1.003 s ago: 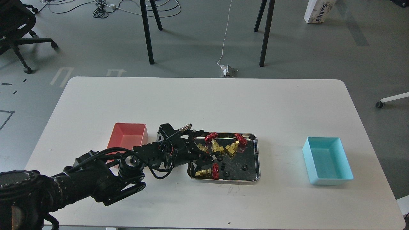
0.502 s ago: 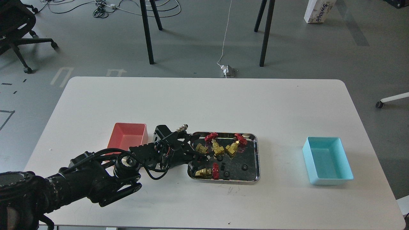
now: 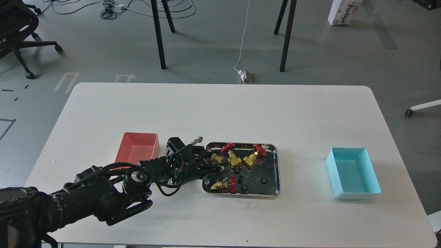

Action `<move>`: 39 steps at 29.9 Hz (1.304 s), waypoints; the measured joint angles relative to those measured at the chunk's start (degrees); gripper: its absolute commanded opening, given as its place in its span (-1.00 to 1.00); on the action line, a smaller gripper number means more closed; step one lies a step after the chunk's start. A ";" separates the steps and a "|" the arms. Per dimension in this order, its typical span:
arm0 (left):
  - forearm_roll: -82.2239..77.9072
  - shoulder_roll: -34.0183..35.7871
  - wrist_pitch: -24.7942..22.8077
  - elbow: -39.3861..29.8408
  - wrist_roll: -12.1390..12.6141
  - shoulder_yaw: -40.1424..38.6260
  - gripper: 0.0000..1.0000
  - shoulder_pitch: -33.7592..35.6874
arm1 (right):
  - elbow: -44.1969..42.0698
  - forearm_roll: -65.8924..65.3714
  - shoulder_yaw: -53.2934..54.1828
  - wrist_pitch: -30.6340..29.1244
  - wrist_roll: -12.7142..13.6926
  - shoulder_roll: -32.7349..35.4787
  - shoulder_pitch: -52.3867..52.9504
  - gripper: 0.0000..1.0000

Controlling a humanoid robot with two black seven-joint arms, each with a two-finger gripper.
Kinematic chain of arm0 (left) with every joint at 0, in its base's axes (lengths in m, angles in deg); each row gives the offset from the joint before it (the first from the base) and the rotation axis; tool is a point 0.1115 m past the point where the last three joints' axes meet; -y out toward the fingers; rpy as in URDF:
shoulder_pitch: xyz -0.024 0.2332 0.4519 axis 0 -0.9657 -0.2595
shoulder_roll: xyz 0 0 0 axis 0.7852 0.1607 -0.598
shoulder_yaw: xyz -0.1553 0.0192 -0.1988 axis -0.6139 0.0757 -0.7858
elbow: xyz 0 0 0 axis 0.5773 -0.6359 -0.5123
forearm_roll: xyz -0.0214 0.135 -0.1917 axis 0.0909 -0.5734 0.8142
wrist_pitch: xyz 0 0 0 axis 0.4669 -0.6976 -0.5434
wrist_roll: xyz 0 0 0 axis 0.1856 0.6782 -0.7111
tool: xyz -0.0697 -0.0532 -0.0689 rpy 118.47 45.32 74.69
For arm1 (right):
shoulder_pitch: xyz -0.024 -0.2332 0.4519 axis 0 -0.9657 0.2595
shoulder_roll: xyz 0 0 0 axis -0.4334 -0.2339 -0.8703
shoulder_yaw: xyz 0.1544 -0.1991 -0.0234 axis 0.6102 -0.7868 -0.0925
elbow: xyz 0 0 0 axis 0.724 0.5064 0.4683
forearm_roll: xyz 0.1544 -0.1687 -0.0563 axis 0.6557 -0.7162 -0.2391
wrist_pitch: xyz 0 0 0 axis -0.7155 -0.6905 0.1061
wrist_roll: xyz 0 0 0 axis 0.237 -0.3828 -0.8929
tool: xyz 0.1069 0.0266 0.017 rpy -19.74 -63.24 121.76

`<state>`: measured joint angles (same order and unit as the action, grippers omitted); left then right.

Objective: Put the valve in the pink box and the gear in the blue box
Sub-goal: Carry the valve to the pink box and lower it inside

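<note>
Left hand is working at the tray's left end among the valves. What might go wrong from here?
1. The valves lie bunched close together, so the left hand may nudge or catch a neighbour rather than lifting one cleanly.
2. Small black gears lie loose on the steel tray; a shove could scatter them.
3. The pink box sits right beside the arm, so a swing toward it might bump it.

White carton (image 3: 342, 12) on floor, top right: upside-down blue lettering, roughly "Swilloo"; no other legible text.
</note>
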<state>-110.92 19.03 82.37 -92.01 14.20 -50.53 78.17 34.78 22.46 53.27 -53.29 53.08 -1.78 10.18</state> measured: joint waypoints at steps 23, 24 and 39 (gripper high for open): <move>2.55 12.55 -8.88 -20.36 5.61 -12.12 -0.55 -0.03 | -7.76 -0.01 -0.27 -0.41 0.00 -6.23 -0.06 0.97; 2.79 14.06 -8.90 -20.58 5.63 -12.99 -0.55 -0.03 | -7.84 -0.01 -0.27 -0.37 0.00 -6.41 -0.05 0.97; 6.50 33.82 -8.84 -25.64 5.55 -14.73 -0.53 -5.18 | -10.91 -0.01 -0.29 -0.17 -0.03 -9.16 2.07 0.97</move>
<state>-104.43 52.85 73.53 -117.65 19.75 -65.26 72.99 23.87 22.45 52.98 -53.47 53.05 -10.95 12.25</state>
